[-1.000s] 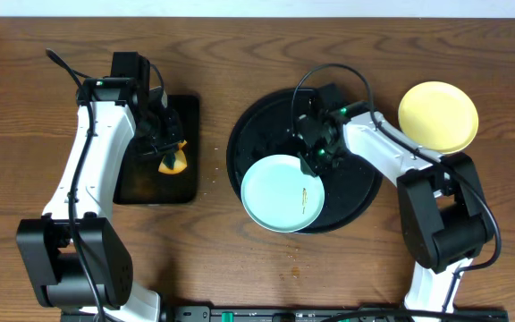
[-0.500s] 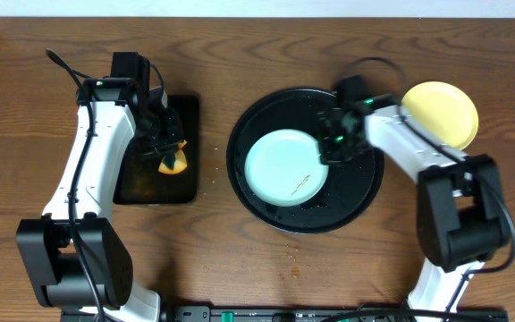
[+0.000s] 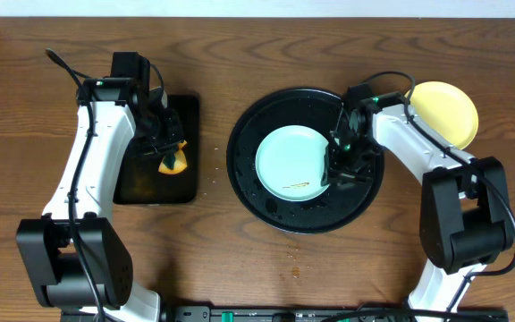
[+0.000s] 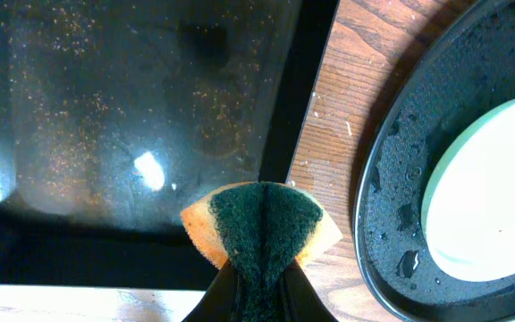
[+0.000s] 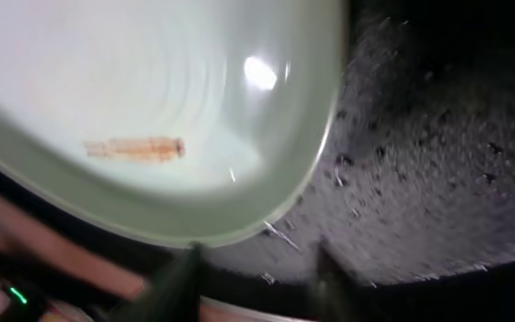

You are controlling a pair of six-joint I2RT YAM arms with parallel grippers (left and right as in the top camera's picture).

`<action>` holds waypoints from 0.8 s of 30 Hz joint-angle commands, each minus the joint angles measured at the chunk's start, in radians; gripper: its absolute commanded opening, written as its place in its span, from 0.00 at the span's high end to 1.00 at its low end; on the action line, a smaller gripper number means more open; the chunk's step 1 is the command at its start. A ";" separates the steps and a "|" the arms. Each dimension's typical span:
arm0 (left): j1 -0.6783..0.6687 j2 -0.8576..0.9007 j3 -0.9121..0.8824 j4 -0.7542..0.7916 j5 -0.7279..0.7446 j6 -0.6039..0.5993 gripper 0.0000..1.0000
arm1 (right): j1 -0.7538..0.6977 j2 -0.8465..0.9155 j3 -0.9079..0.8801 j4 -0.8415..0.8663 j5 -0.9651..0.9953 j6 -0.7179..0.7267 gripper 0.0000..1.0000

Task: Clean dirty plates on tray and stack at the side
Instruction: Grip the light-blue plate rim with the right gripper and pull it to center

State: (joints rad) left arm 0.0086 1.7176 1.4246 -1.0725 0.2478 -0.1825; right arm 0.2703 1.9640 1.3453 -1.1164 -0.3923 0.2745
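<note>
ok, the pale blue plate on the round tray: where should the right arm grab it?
The plate lies flat in the tray, so only its upturned rim is grippable. Take the rim on the side facing the right gripper, coming in low from there.

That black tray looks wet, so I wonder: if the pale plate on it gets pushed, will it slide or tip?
Probably slides easily: the tray is glossy and beaded with water. The plate looks like thin plastic, so likely light and stiff. Sitting flat and shallow, it seems unlikely to tip.
</note>
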 commanded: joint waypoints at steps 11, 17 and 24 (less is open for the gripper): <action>0.001 0.001 -0.007 -0.002 -0.010 0.006 0.92 | -0.013 0.004 0.190 0.386 0.037 -0.786 0.35; 0.001 0.001 -0.007 0.005 -0.010 0.006 0.92 | 0.049 0.064 0.189 0.467 0.036 -0.951 0.44; 0.001 0.001 -0.007 0.008 -0.010 0.006 0.92 | 0.120 0.123 0.189 0.474 0.016 -0.991 0.46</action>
State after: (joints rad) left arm 0.0086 1.7176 1.4242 -1.0653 0.2474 -0.1825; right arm 0.3584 2.0453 1.5261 -0.6510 -0.3695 -0.6521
